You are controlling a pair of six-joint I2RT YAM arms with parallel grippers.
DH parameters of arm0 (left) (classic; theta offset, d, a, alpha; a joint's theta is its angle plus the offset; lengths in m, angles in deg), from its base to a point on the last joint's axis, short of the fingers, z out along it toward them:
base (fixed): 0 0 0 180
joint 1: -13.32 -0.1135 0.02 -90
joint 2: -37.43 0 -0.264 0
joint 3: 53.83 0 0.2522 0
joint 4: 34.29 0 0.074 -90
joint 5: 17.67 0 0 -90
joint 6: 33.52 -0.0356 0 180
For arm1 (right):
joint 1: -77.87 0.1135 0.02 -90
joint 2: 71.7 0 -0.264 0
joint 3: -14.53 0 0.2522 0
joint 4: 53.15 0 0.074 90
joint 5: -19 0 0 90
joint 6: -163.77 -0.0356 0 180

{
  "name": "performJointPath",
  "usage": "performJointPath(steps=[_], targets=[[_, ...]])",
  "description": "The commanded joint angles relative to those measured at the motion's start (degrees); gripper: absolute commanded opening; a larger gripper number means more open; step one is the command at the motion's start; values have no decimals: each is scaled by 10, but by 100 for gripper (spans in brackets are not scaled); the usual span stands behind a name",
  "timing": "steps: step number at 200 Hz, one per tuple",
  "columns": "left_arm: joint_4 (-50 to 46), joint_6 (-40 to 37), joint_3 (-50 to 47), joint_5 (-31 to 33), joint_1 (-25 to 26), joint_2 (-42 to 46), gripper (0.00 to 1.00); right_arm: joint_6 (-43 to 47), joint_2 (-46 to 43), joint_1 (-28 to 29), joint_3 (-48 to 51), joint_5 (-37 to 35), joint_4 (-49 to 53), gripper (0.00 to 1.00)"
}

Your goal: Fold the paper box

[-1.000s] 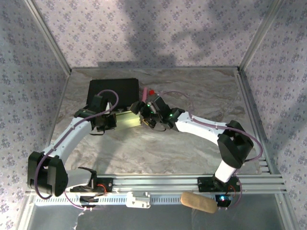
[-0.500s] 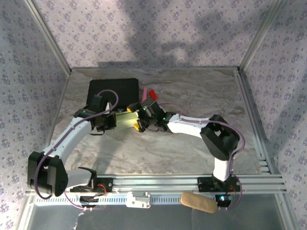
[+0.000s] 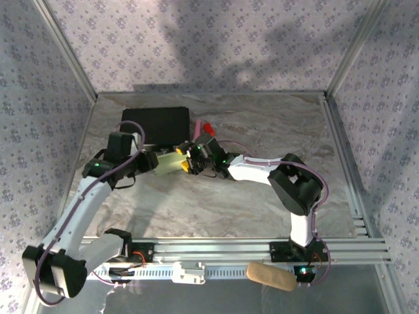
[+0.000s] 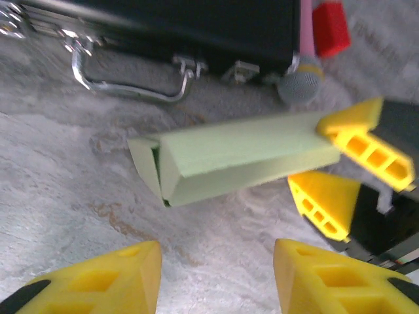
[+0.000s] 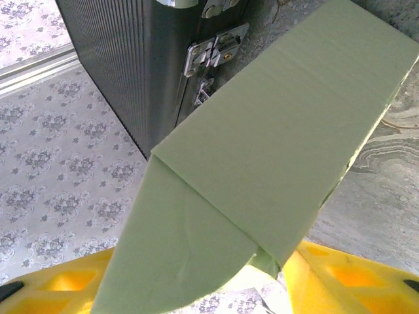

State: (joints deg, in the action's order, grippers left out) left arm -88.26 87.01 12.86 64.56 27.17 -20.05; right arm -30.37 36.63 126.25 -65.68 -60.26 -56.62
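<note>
The paper box [image 3: 171, 163] is left of centre on the tabletop [image 3: 262, 209], nearer the far edge than the near one and just in front of the black case [image 3: 156, 123]. It lies between the two grippers. Its right end is inside the right gripper [image 3: 187, 165], and its left end points at the left gripper [image 3: 149, 161], which is just short of it and not touching.

From the left wrist the paper box [image 4: 236, 157] is a long, partly formed sleeve with its left end open. Its edges are blurred, and I cannot tell whether it rests on the tabletop or hangs just above it. From the right wrist the paper box [image 5: 275, 144] hides only a small part of the right gripper [image 5: 262, 278], and the picture's edges cut the card off.

The right gripper [image 4: 313, 159] is closing its yellow fingers on the box's right end. The left gripper [image 4: 216, 261] is spread wide and holds nothing.
</note>
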Motion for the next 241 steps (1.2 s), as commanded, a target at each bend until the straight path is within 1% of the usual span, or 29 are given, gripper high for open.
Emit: performJointPath(steps=[1,20,36,68,96,175,192,218,241], targets=[[13,31,7,-45,-41,-8,50,3,18,-2,8,1,-5,58],[73,55,-13,-89,-67,-26,50,5,20,-1,5,2,-2,57],[92,64,-19,-106,-76,-49,50,5,21,-1,5,3,0,57],[118,70,-35,-102,-81,-73,50,9,22,-1,0,1,8,56],[136,68,-48,-106,-84,-92,45,10,28,-2,-7,3,11,56],[161,49,-101,-74,-87,-84,40,13,43,-10,-23,8,24,55],[170,45,-109,-67,-88,-87,37,14,44,-13,-34,9,26,55],[178,38,-112,-61,-89,-101,28,18,48,-16,-39,15,28,55],[179,31,-112,-55,-90,-111,23,50,39,-21,-41,15,29,59]])
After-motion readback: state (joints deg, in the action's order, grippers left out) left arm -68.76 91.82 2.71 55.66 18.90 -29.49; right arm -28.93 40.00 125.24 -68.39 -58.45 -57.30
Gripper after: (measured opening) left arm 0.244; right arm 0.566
